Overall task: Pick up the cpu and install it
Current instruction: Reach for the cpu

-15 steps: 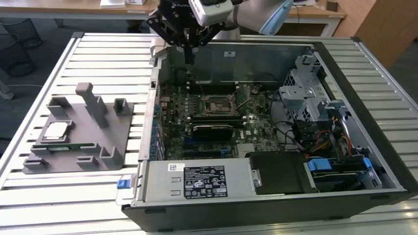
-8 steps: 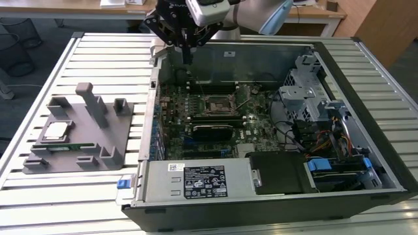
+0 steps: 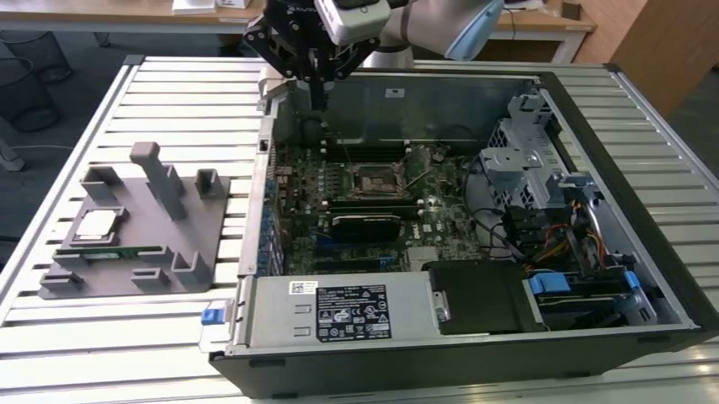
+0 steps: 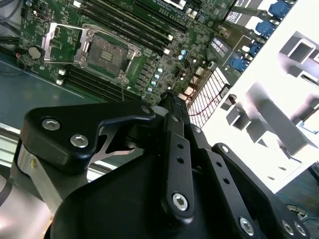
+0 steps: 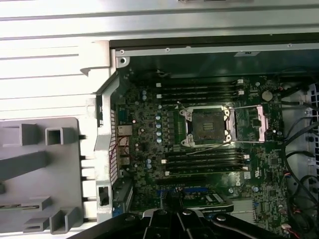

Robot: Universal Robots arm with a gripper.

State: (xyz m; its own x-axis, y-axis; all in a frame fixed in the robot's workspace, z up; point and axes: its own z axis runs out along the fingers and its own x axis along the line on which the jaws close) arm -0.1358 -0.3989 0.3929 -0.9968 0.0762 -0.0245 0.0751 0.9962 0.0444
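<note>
The cpu (image 3: 96,225), a small square chip with a silver top, lies flat on the grey plastic tray (image 3: 180,252) at the exterior view's left, outside the computer case. My gripper (image 3: 320,101) hangs over the far left corner of the open case, well away from the cpu, with its fingers shut together and nothing between them. In the second wrist view the black gripper (image 4: 170,98) points down at the motherboard. The empty cpu socket (image 3: 373,179) sits mid-board with its metal load plate (image 4: 55,42) flipped open; the socket (image 5: 208,124) also shows in the first wrist view.
A green memory stick (image 3: 107,251) lies on the tray in front of the cpu, among upright grey blocks (image 3: 157,177). The case (image 3: 629,278) holds a drive cage, cables and a power supply (image 3: 337,311). Everything rests on a slatted metal table (image 3: 168,93).
</note>
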